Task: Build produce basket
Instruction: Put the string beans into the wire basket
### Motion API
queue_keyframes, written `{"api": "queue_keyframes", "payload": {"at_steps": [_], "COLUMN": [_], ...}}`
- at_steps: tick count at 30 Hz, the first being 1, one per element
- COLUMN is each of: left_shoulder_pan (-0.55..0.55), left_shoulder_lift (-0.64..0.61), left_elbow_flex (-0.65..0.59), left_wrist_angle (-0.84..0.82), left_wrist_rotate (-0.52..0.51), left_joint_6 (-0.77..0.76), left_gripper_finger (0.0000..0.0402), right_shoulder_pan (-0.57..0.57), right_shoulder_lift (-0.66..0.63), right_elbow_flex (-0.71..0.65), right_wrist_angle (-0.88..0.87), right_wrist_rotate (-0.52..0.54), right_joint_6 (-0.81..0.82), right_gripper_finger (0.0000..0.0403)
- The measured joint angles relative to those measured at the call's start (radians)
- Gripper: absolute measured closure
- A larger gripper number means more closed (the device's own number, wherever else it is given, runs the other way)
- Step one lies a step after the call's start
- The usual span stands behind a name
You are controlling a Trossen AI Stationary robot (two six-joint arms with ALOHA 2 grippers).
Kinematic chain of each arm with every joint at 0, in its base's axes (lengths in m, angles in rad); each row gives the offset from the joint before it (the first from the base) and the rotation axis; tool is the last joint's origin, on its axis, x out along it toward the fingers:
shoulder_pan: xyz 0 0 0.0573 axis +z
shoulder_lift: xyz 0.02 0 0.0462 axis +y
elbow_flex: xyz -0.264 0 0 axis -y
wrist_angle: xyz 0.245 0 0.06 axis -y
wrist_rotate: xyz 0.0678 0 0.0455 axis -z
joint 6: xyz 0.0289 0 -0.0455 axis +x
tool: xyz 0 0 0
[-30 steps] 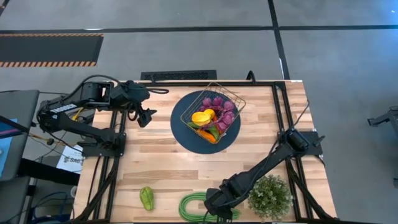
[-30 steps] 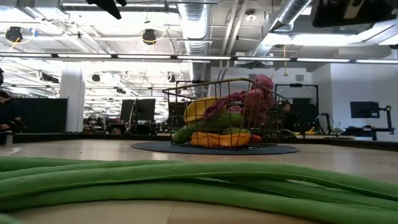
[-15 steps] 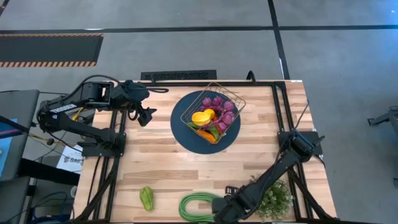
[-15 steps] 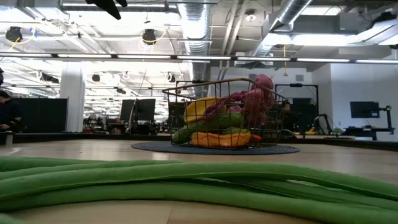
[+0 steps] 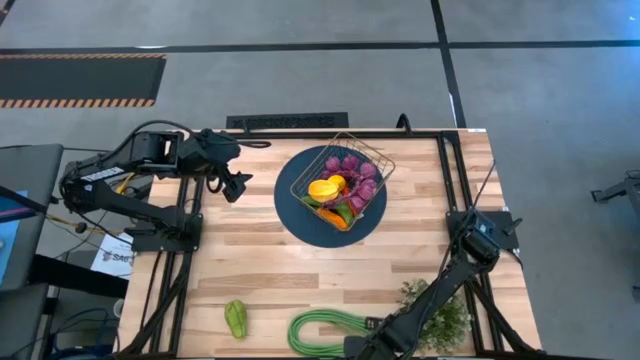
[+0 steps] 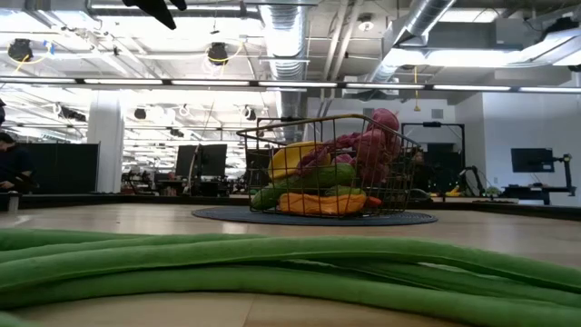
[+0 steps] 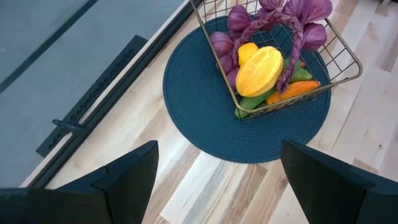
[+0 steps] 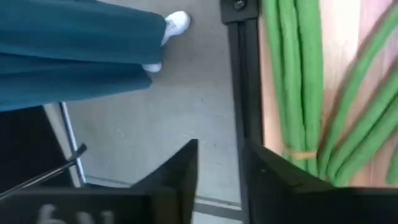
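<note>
On the pale wooden table, long green beans lie coiled beside the right gripper, its fingers nearly together around nothing.

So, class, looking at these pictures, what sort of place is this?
Probably a robotics lab or open workshop. The low view shows exposed ceiling ducts and distant monitors; from above, two robot arms work a wooden table on grey concrete floor.

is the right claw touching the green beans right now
Cannot tell. In the right wrist view the right claw sits beside the green beans, its fingers over the table frame; no view shows contact or a gap plainly.
</note>
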Motion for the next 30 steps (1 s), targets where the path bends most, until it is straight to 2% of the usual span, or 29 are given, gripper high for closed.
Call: {"api": "queue_keyframes", "payload": {"at_steps": [5,7,13,30], "left_shoulder_pan": [0.0,0.0,0.0,0.0], "left_shoulder_lift": [0.008,0.013,0.027,0.053], "left_elbow_flex": [0.0,0.0,0.0,0.0], "left_wrist_angle": [-0.002,-0.002,-0.004,-0.018], "left_wrist_rotate": [-0.02,-0.023,-0.023,-0.023], "left_joint_6": [-0.013,-0.013,-0.013,-0.005], "left_gripper_finger": [0.0079,0.0079,0.0079,0.0079], "right_shoulder_pan": [-0.002,-0.002,-0.02,-0.136], "right_shoulder_lift": [0.017,0.023,0.051,0.053], "right_elbow_flex": [0.001,-0.001,0.0,-0.009], "right_wrist_angle": [0.037,0.052,0.071,-0.078], "right_wrist_rotate": [-0.022,-0.023,0.001,0.14], "right_joint_6": [-0.029,-0.053,-0.06,-0.227], "right_gripper_finger": [0.037,0.0392,0.0395,0.04]}}
